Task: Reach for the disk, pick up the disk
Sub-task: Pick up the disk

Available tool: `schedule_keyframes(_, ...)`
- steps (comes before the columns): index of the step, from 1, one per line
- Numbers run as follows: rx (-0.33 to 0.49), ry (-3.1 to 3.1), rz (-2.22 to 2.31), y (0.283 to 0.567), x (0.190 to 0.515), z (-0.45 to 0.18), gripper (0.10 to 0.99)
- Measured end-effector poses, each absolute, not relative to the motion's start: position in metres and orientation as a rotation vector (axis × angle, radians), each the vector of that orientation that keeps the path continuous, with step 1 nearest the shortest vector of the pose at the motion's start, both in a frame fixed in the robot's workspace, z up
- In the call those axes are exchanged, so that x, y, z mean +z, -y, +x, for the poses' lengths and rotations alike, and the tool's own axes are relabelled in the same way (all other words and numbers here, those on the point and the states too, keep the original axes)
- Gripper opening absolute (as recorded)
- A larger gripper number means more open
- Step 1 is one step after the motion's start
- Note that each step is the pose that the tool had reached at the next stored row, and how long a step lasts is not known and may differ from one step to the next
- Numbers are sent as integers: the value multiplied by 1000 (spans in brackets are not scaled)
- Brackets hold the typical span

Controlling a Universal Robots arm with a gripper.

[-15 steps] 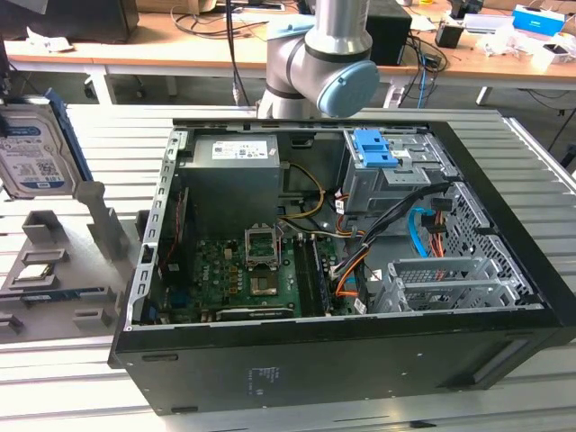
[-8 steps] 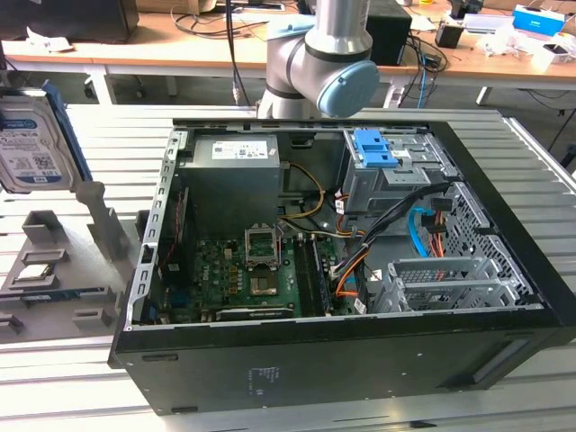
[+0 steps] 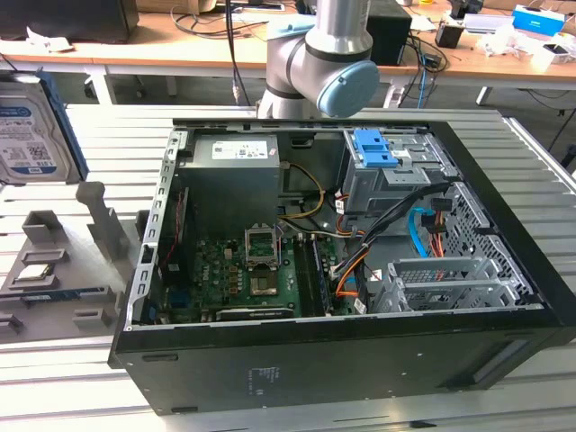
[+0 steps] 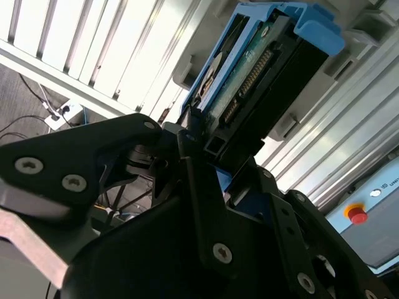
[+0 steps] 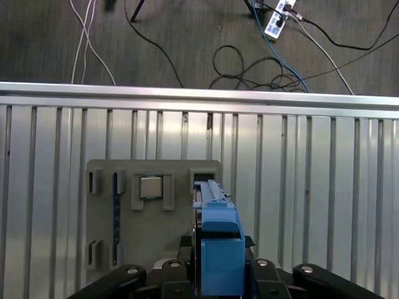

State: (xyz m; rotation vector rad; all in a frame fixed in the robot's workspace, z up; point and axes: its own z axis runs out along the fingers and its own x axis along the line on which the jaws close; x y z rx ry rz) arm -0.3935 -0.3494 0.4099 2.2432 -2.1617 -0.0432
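The disk (image 3: 27, 126), silver-grey with a white-and-blue label, hangs upright at the exterior view's far left, above the grey holder (image 3: 54, 270). In the second wrist view the disk (image 4: 255, 68) shows its connector edge and blue side rails, clamped between my gripper's (image 4: 218, 156) black fingers. In the first wrist view the disk's (image 5: 218, 237) blue rail faces the camera, with my gripper (image 5: 218, 277) shut on it just off the holder's (image 5: 124, 243) empty slot.
An open black computer case (image 3: 360, 360) lies on the slatted metal table (image 3: 540, 180), with a blue latch bracket (image 3: 373, 148) inside. A small grey chip (image 5: 150, 186) sits in the holder. Cables and a power strip (image 5: 277, 18) lie on the floor.
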Motion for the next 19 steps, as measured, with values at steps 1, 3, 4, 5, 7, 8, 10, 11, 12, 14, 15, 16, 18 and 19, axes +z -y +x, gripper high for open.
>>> schedule_keyframes(1,-43,2162,2243,349,411,-393,369)
schedule_keyframes(3,-43,2162,2243,349,414,-393,369)
schedule_keyframes(4,-43,2162,2243,349,417,-393,369)
schedule_keyframes(5,-43,2162,2243,349,418,-393,369)
schedule_keyframes(7,-43,2162,2243,349,422,-393,369)
schedule_keyframes(8,-43,2162,2243,349,423,-393,369)
schedule_keyframes(10,-43,2162,2243,349,429,-393,369)
schedule_keyframes(11,-43,2162,2243,349,431,-393,369)
schedule_keyframes(12,-43,2162,2243,349,432,-393,369)
schedule_keyframes(14,-43,2162,2243,349,436,-394,369)
schedule_keyframes(15,-43,2162,2243,349,438,-393,369)
schedule_keyframes(16,-43,2162,2243,349,440,-393,369)
schedule_keyframes(18,-43,2162,2243,349,442,-394,369)
schedule_keyframes(19,-43,2162,2243,349,444,-393,369)
